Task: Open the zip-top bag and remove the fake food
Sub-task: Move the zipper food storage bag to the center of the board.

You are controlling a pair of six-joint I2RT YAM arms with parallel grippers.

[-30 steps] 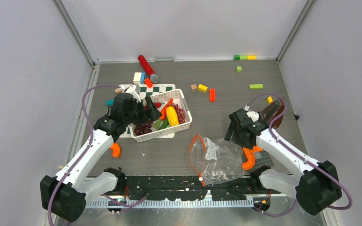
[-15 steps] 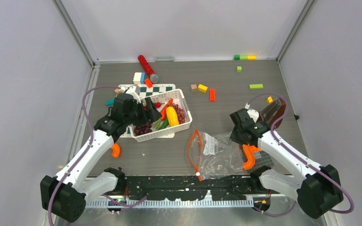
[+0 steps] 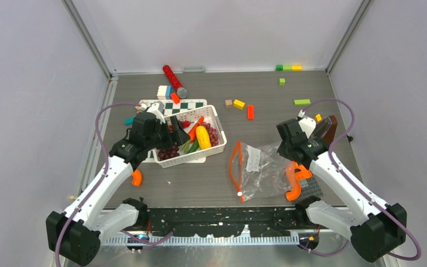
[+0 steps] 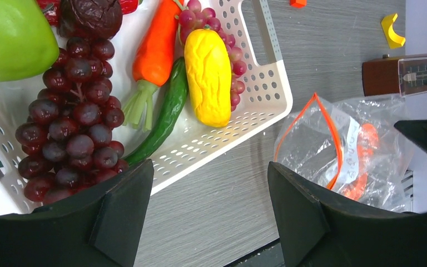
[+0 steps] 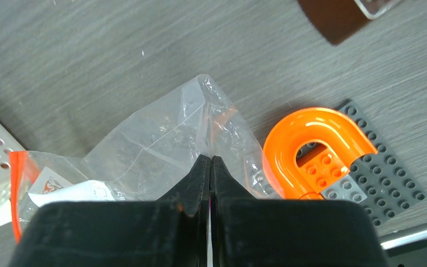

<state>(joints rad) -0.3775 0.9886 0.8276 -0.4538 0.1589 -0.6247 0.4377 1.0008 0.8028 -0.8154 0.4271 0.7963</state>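
One bag (image 3: 260,170), clamped in closed right gripper (image 5: 210,159); left gripper (image 4: 208,173) spread above one basket (image 4: 269,109) holding seemingly at least eight food pieces (image 4: 207,78).

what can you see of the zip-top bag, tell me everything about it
The zip-top bag is clear, crinkled plastic with an orange zip strip bowed open along the edge facing the white basket, and a white label showing through. It looks empty of food. It lies on the grey table between that basket and an orange curved piece, pulled into a peak where the right gripper is shut on a fold.
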